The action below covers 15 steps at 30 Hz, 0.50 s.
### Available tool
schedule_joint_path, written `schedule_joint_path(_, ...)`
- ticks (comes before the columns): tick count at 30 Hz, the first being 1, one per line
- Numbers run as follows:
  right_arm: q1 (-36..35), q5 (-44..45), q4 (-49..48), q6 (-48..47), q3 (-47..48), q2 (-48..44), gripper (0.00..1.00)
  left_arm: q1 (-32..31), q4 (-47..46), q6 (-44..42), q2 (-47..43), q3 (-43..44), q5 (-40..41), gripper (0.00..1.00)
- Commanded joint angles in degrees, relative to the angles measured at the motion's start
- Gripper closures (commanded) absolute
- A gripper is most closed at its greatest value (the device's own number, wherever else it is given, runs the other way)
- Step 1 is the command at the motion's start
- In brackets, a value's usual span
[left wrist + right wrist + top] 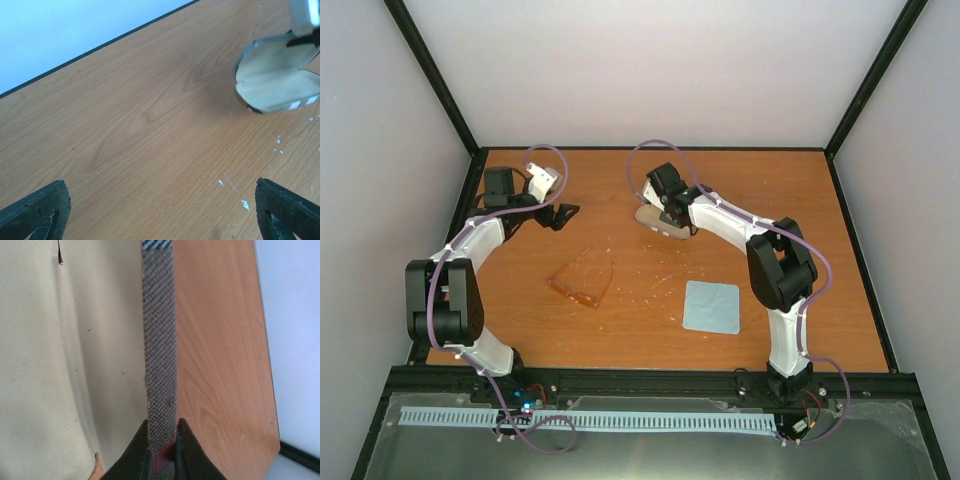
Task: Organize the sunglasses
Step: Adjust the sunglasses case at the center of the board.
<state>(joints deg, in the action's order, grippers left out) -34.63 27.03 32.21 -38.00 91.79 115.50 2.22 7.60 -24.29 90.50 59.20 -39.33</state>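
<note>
— What does the overhead view give that the wrist cameras miss?

— The near things. The pale blue cloth (711, 306) lies flat, nearer than the right gripper (669, 216) and well apart from it. The sunglasses (584, 280) lie on the surface (650, 320), nearer than both grippers and roughly between them, touching neither. Neither wrist camera shows them.

— How do they look?

— Thin orange-brown see-through frame, nearly clear lenses, arms unfolded and pointing toward the far side.

— And the grippers?

— The left gripper (564, 213) stands wide and holds nothing. Its own view shows bare wood between its fingers (35, 215). The right one is almost closed, pinching a thin woven edge of the case (650, 218), as its own camera shows up close.

— The case itself?

— It is open, off to the right of the left gripper. Both wrist views show its cream lining. From overhead, the right gripper hides much of it.
</note>
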Motion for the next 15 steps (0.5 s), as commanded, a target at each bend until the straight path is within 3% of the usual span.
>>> schedule_joint_path(1,-0.3,-6.0,-8.5,-10.0,-2.3,-3.0,0.97,1.0,1.2,0.5,-1.5,0.3,-1.4,0.01)
schedule_joint_path(6,-0.7,-5.3,-8.9,-12.9,-2.4,0.0,0.97,1.1,0.7,1.5,-1.4,-0.5,-0.4,0.01)
schedule_joint_path(15,-2.1,0.9,-18.0,-21.4,-4.9,4.8,0.97,1.2,-0.7,1.8,-1.5,-1.7,0.5,0.00)
